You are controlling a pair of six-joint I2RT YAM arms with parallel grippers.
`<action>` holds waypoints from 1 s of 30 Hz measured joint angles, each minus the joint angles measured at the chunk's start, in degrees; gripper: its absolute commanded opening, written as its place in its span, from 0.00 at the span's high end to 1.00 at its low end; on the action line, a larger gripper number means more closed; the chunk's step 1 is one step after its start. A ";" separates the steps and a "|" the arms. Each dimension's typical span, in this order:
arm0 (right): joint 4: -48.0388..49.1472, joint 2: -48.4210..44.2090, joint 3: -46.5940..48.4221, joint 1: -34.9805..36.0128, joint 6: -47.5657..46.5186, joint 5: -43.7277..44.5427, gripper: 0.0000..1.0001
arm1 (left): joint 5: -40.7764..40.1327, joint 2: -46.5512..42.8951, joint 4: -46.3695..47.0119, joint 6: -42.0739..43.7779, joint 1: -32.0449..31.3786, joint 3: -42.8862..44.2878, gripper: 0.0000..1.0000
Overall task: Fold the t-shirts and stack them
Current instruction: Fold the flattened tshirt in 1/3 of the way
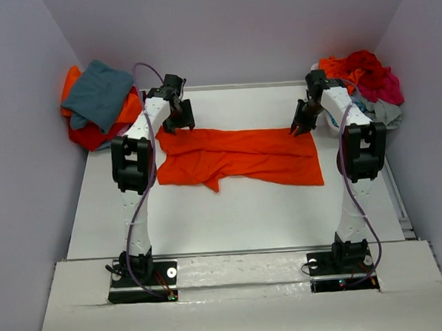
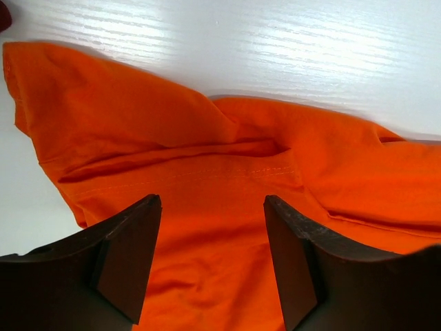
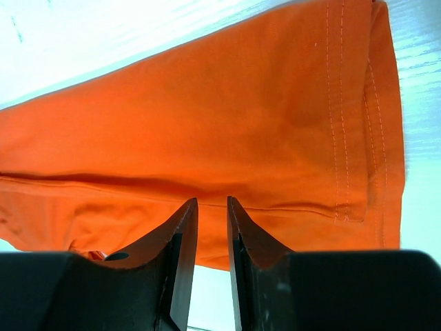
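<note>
Frankly, the risk from here is a lopsided grab. My left fingers (image 2: 127, 255) stand wide, with the shirt (image 1: 239, 158) spread beneath and between them and a stitched seam and a soft fold lying just ahead of the tips. If they close where they are, they may catch only one layer or bunch that fold, and the far left corner would come up crooked. My right fingers (image 3: 172, 255) show only a narrow slit, set at the shirt's far right corner beside the hemmed edge. No cloth is pinched in that slit. With none there, a lift would raise one side alone and the shirt would twist. The shirt lies across the far half of the tabletop (image 1: 231, 217), its long side along the far edge and its near edge rumpled, with fingers at each far corner.
</note>
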 measured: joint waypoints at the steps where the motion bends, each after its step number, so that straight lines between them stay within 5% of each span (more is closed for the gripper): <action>1: -0.02 0.00 -0.13 0.00 0.00 0.00 0.70 | 0.04 0.00 0.11 -0.02 0.02 -0.26 0.29; 21: 1.92 0.68 2.47 7.43 0.20 -6.51 0.71 | -5.42 0.07 -0.42 -0.90 -0.70 -2.89 0.27; 30: 2.78 11.13 16.72 10.47 0.72 -10.64 0.70 | -6.14 0.00 -0.39 -1.79 1.05 -5.57 0.26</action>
